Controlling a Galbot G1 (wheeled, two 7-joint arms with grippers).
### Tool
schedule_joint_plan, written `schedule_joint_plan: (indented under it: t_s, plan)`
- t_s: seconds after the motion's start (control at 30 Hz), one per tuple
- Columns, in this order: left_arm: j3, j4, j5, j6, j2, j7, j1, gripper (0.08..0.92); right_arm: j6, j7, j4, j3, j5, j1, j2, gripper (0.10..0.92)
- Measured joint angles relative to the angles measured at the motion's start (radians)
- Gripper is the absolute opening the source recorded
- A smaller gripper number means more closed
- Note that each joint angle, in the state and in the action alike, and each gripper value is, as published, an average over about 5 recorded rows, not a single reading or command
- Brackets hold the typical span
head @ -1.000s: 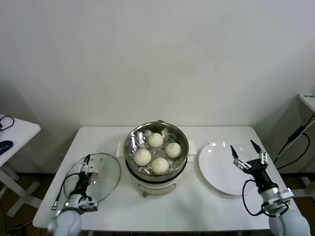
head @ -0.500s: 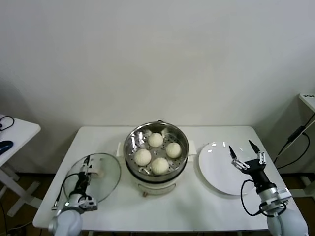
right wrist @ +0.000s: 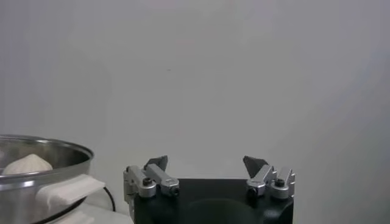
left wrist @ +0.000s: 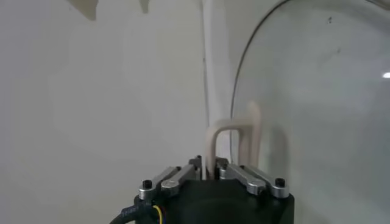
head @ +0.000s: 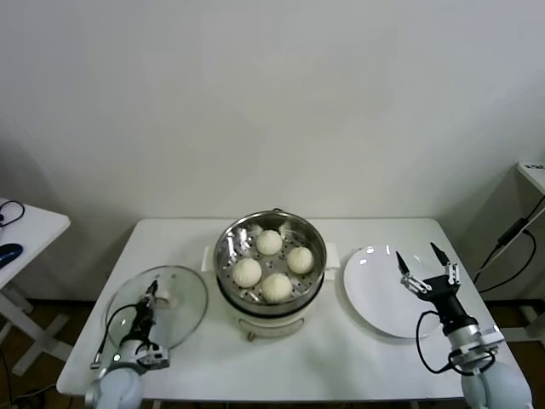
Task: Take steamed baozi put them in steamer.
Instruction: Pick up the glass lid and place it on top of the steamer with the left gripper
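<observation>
Four baozi [head: 272,264] unmoved | left claw [head: 152,294] now clamps lid handle [left wrist: 231,143]

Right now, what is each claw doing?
Left claw: shut on the glass lid's handle.
Right claw: open, empty, over the white plate.

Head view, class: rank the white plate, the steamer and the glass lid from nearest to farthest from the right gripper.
1. White plate: directly beneath the right gripper, on the robot's right.
2. Steamer: table centre.
3. Glass lid: far left, its handle clamped in the left gripper.
</observation>
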Motion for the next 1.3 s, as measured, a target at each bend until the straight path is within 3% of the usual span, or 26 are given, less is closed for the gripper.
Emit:
schedule_joint_plan:
  t_s: [0.1, 0.47, 0.83, 1.3]
  plan:
    - [-0.001, -0.006, -0.006, 0.004, -0.001, -0.005, 0.006, 0.153, 0.000, -0.001, 0.000, 0.000, -0.001, 0.001, 0.001, 0.823]
    - [-0.004, -0.093, -0.033, 0.060, 0.014, -0.015, 0.049, 0.154, 0.000, 0.000, -0.007, -0.002, 0.003, 0.006, -0.013, 0.823]
    - [0.013, -0.311, -0.051, 0.246, 0.039, -0.001, 0.129, 0.154, 0.005, 0.025, -0.058, -0.041, 0.042, 0.031, -0.071, 0.823]
    - [0.081, -0.600, -0.026, 0.443, 0.033, 0.116, 0.170, 0.154, 0.018, 0.032, -0.156, -0.139, 0.060, 0.080, -0.149, 0.823]
